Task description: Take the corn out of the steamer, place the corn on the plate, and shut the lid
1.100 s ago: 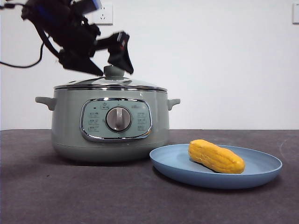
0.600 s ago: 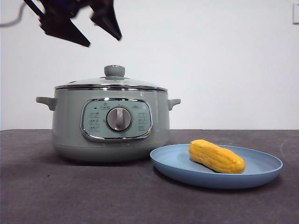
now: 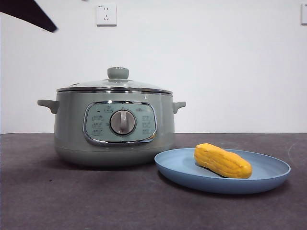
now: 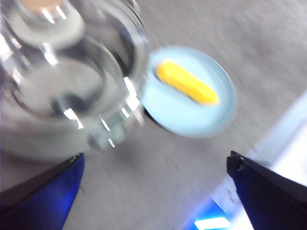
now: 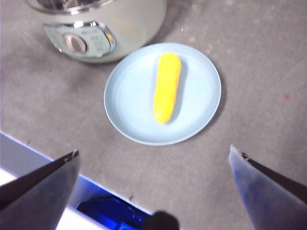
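On the plate point(image 3: 268, 177) lies the corn point(image 3: 222, 161), beside the lidded steamer point(image 3: 72, 129).

Steamer point(image 3: 114, 129) stood just beside plate point(image 3: 268, 179), narrow gap between (rims nearly touching). Table point(image 3: 57, 201) in front lay open; space above lid point(image 3: 115, 85) free.

On the desk point(image 3: 72, 201) before you, the steamer point(image 3: 114, 127) stands to the left with the lid point(image 3: 115, 85) seated on its rim. Just beside it, to the right and slightly nearer you, sits the plate point(image 3: 268, 178), its edge close to the steamer's base. The corn point(image 3: 222, 161) lies on the plate, near its middle. Behind everything, a wall socket point(image 3: 106, 14) sits on the wall above the steamer.
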`<state>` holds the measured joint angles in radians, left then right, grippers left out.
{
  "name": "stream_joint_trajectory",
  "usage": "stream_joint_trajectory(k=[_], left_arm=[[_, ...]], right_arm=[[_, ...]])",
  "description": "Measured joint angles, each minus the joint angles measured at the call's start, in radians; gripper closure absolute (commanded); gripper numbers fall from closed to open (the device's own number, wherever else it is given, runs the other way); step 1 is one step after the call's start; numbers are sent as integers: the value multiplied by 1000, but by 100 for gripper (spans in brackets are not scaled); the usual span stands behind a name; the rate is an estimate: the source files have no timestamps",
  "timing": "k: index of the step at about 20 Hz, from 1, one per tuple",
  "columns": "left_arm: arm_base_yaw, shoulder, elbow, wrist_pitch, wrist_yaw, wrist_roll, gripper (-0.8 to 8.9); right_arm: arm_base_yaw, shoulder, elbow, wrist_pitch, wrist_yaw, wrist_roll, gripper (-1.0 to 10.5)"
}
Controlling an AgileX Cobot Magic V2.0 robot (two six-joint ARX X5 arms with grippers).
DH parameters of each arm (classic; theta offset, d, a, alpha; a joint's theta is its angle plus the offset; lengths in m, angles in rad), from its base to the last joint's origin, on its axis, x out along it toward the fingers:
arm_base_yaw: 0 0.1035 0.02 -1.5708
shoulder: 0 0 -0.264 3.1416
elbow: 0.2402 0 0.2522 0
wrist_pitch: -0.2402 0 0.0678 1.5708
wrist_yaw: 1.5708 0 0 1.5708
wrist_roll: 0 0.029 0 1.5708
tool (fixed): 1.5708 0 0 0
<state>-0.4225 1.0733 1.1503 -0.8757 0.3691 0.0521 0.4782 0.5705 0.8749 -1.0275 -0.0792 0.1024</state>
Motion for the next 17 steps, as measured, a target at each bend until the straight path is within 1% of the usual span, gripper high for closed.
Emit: stream_joint_trajectory(k=[3, 6, 7, 8, 10, 12, 13, 14, 17], left_arm=[[0, -41, 0, -107, 26, 0, 315], [0, -66, 0, -173, 27, 0, 318], [0, -70, 0, -184, 27, 1, 357], [0, -73, 0, -188, 27, 1, 426], [0, -74, 0, -193, 27, 5, 616], [0, -73, 0, -196, 27, 8, 812], [0, -73, 0, -196, 27, 8, 829], [0, -73, 0, -196, 27, 8, 819], [0, -73, 0, -196, 27, 8, 819]], right_arm=[[0, 0, 0, -14, -2, -6, 415], [0, 0, 0, -15, -44, -6, 416], [0, 0, 0, -15, -62, -7, 431], [0, 0, 0, -15, -72, -7, 487], [0, 0, 0, -15, -78, -8, 685], [0, 0, 0, -18, -78, -9, 923], [0, 0, 0, -19, -78, -9, 972], [0, 0, 0, -21, -78, -9, 954], [0, 0, 0, -21, -78, -9, 955]])
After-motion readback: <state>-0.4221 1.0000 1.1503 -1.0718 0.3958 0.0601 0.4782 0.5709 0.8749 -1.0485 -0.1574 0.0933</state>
